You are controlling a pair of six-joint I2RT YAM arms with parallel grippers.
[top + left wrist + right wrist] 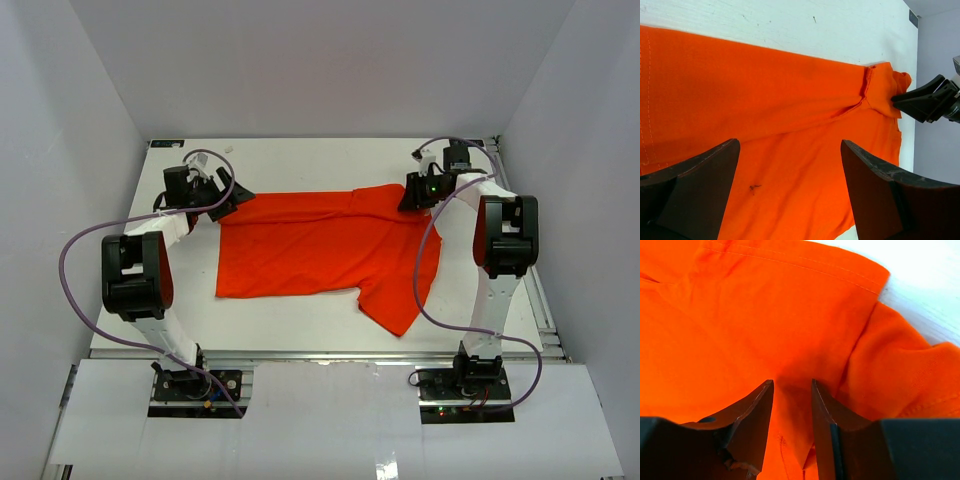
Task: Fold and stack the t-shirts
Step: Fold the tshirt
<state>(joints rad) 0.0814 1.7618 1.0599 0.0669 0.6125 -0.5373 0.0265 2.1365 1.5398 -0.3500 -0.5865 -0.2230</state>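
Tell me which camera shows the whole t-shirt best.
Top external. It alone takes in the full outline of the t-shirt lying on the table. The left and right wrist views show only close patches of its orange fabric.

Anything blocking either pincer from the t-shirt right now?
Nothing visible. The left pincer sits open directly over the t-shirt at its far left edge, with only fabric below it. The right pincer is partly open at the far right shoulder, with fabric between its fingers.

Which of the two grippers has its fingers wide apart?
The left gripper: its fingers stand wide apart over the t-shirt; the right gripper shows only a narrower gap.
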